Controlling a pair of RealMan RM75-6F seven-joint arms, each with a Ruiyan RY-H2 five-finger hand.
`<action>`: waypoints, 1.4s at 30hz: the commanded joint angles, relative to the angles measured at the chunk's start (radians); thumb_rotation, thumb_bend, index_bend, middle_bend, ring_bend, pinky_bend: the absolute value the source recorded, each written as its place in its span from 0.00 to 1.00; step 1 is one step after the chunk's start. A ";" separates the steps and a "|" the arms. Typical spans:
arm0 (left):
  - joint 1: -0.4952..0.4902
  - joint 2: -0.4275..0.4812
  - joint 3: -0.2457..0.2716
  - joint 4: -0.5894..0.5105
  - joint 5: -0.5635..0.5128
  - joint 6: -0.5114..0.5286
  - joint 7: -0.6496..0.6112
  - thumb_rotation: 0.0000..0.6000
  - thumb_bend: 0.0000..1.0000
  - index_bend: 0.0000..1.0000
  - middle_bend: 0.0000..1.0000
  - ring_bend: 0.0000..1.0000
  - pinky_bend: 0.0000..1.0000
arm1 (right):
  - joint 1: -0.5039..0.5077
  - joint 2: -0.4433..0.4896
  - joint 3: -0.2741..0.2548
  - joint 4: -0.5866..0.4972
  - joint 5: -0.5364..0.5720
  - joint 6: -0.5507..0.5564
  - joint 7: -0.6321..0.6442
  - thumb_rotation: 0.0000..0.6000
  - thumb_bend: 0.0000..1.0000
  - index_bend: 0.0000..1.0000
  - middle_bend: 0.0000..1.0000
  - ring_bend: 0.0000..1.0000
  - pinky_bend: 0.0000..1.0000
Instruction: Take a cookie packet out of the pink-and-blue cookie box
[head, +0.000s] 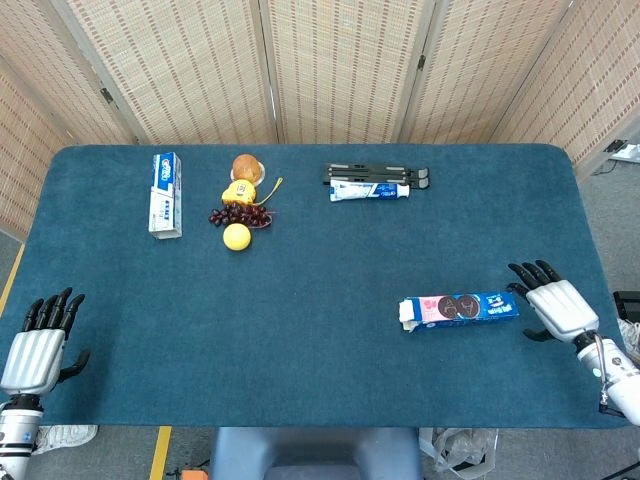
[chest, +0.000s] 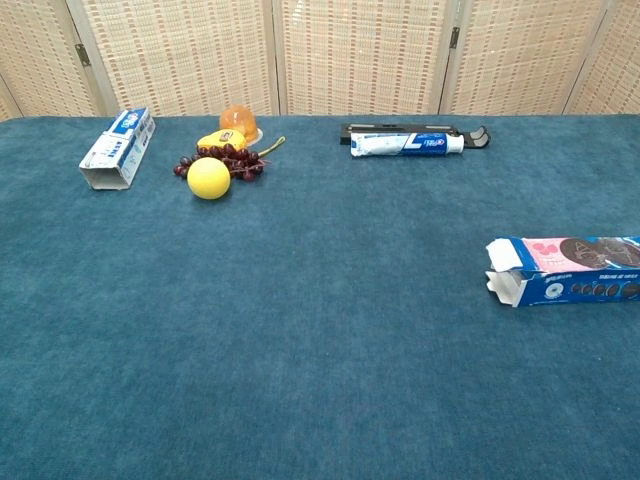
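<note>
Apparently the right hand (head: 553, 303), empty with fingers apart, is moving in to the cookie box (head: 460, 308) closed end to steady it.

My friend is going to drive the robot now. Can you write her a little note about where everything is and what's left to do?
Left hand: open, near the table's front left corner, holding nothing.
Right hand: open, moving in to the closed end of the cookie box, not gripping it.
The box lies flat, its flap end open and facing left.
Done: nothing yet; no packet is out.
Left: steady the box and pull out a cookie packet.
</note>
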 joint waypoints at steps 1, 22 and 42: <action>0.000 -0.001 0.001 0.000 -0.002 0.000 0.002 1.00 0.35 0.00 0.00 0.00 0.00 | 0.030 -0.039 -0.004 0.049 0.000 -0.035 0.016 1.00 0.22 0.26 0.09 0.05 0.00; -0.006 -0.005 0.004 -0.001 -0.015 -0.005 0.018 1.00 0.36 0.00 0.00 0.00 0.00 | 0.080 -0.160 -0.017 0.204 0.041 -0.088 0.024 1.00 0.22 0.35 0.13 0.11 0.00; -0.013 -0.011 0.006 0.005 -0.028 -0.018 0.029 1.00 0.36 0.00 0.00 0.00 0.00 | 0.126 -0.087 0.011 0.095 0.071 -0.088 -0.021 1.00 0.22 0.52 0.26 0.18 0.00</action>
